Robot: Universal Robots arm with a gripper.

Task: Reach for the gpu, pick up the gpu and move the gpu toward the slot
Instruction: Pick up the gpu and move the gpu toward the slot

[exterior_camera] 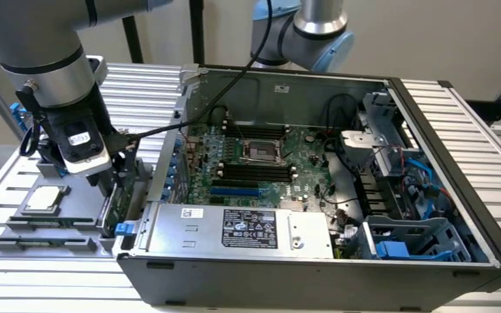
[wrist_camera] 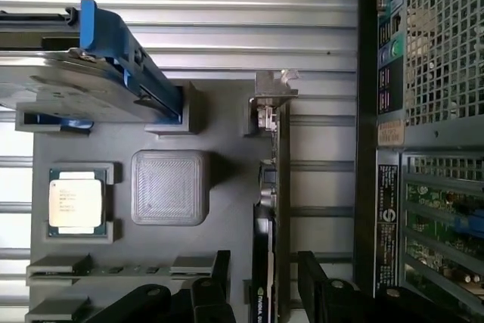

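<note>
Showing the gripper point(exterior_camera: 115, 188) lowered over the gpu point(exterior_camera: 118, 203), at 9 o'clock of the open computer case point(exterior_camera: 276, 85) in the exterior view. The gpu stands on edge in a grey tray point(wrist_camera: 227, 187) on the ribbed worktop point(exterior_camera: 468, 130), just beside the case wall. In the wrist view the gripper is open, with one finger point(wrist_camera: 316, 281) on each side of the gpu and a gap at either face. A processor chip point(exterior_camera: 44, 199) lies in the tray at 9 o'clock of the gpu. A hard drive point(wrist_camera: 68, 85) rests in the same tray.
</note>
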